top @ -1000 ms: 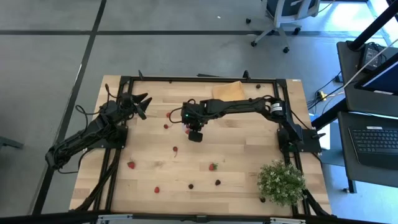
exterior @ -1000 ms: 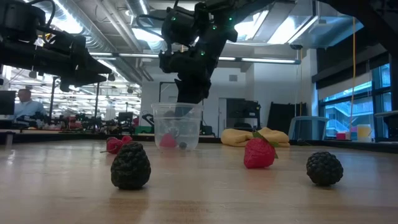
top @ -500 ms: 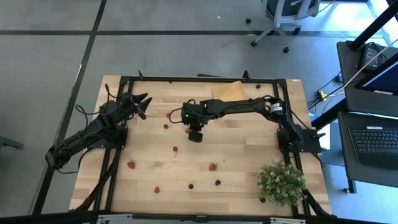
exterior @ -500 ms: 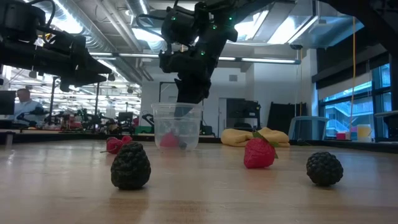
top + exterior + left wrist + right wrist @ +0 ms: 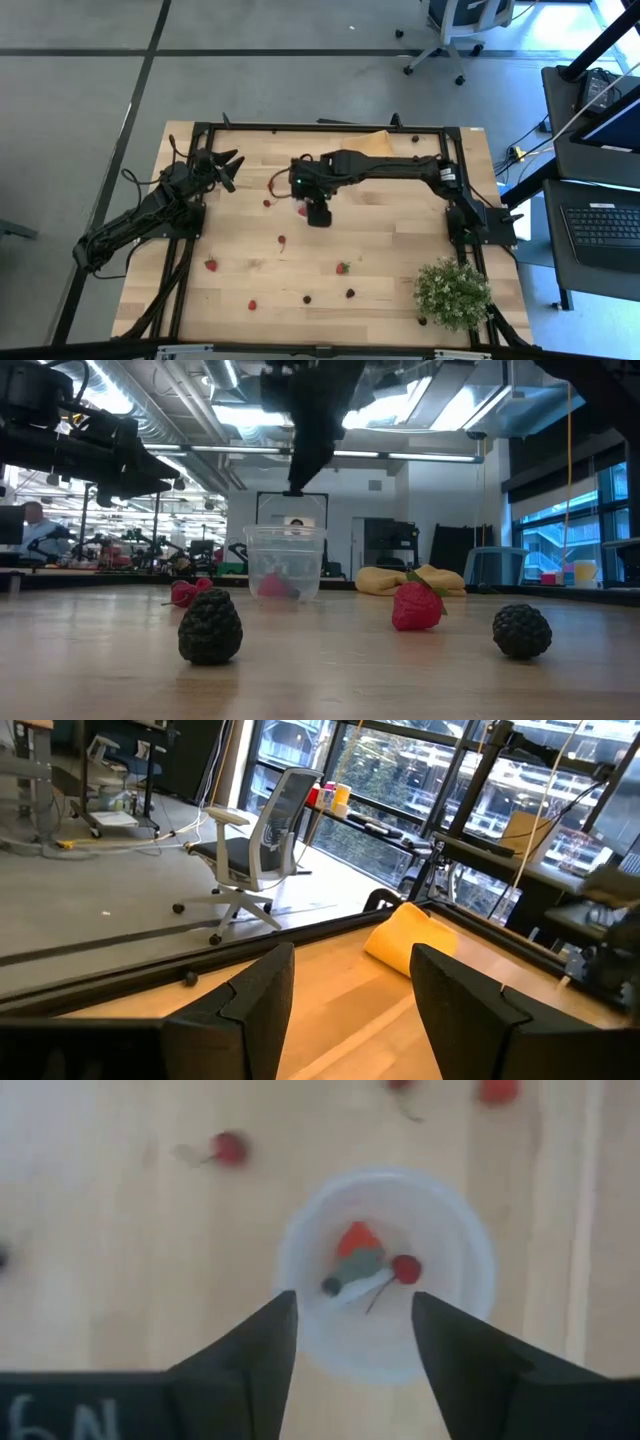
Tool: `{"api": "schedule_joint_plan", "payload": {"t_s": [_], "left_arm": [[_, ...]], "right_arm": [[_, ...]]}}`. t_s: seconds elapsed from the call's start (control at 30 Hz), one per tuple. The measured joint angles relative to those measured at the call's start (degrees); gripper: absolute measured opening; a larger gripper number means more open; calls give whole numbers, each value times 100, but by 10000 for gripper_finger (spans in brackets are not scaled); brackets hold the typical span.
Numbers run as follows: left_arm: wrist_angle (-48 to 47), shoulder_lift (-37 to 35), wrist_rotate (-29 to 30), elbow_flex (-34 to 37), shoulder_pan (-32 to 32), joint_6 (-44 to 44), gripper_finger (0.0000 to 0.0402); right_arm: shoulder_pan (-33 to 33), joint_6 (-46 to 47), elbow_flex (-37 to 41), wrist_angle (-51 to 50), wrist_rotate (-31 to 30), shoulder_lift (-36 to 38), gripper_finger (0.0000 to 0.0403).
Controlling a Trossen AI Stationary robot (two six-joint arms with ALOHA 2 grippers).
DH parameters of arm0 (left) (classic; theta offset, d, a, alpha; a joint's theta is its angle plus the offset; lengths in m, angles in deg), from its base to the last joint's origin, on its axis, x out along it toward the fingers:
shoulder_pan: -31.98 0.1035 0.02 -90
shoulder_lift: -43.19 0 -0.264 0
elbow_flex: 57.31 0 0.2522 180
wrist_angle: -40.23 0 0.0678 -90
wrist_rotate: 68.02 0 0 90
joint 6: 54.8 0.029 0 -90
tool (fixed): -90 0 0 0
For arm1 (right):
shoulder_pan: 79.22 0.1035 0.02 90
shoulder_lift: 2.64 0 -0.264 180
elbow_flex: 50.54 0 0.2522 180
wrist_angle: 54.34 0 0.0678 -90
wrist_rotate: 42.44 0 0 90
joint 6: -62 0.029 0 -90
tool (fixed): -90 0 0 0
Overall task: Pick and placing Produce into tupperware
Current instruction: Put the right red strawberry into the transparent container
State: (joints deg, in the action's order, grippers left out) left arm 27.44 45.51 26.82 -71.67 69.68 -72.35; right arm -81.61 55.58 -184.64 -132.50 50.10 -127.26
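Note:
The translucent cup (image 5: pixel 385 1275) stands upright on the table. It holds a red strawberry piece (image 5: pixel 357 1240), a small red cherry-like fruit (image 5: pixel 405 1268) and a dark berry (image 5: pixel 330 1287). My right gripper (image 5: pixel 355 1330) hangs open right above the cup (image 5: pixel 285 560), pointing down, with its fingertip (image 5: pixel 296 485) clear of the rim. In the high view this gripper (image 5: pixel 318 212) covers most of the cup. More fruits lie loose: two blackberries (image 5: pixel 210 626) (image 5: pixel 521 630), strawberries and cherries (image 5: pixel 185 592). My left gripper (image 5: pixel 228 165) waits open at the far left.
Loose fruits lie on the near half of the table (image 5: pixel 211 264) (image 5: pixel 343 267) (image 5: pixel 307 298) and left of the cup (image 5: pixel 267 203). An orange cloth (image 5: pixel 368 145) lies by the far edge. A bushy plant (image 5: pixel 452 292) stands at the near right corner.
My right gripper has risen straight up from the cup's mouth, where its fingers reached down a second ago, and now hangs clear above the rim. The cup has stayed where it was with the fruit inside.

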Motion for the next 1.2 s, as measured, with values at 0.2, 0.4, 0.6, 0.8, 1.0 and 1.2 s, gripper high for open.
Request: {"api": "schedule_joint_plan", "payload": {"t_s": [0.2,0.4,0.6,0.8,1.0,1.2], "left_arm": [[0,-1,0,0,0,441,193],[0,0,-2,0,-1,433,193],[0,-1,-1,0,-1,427,193],[0,-1,-2,0,-1,427,193],[0,-1,0,0,-1,427,193],[0,-1,0,0,-1,427,193]], "right_arm": [[264,-182,-82,-1077,-38,43,231],[460,-322,515,-825,-76,381,227],[664,-421,1785,-8,-76,1107,217],[1001,-289,3278,1440,-52,1975,215],[1458,-296,4113,2604,-54,2227,214],[2011,-308,4799,3575,-36,2151,214]]}}
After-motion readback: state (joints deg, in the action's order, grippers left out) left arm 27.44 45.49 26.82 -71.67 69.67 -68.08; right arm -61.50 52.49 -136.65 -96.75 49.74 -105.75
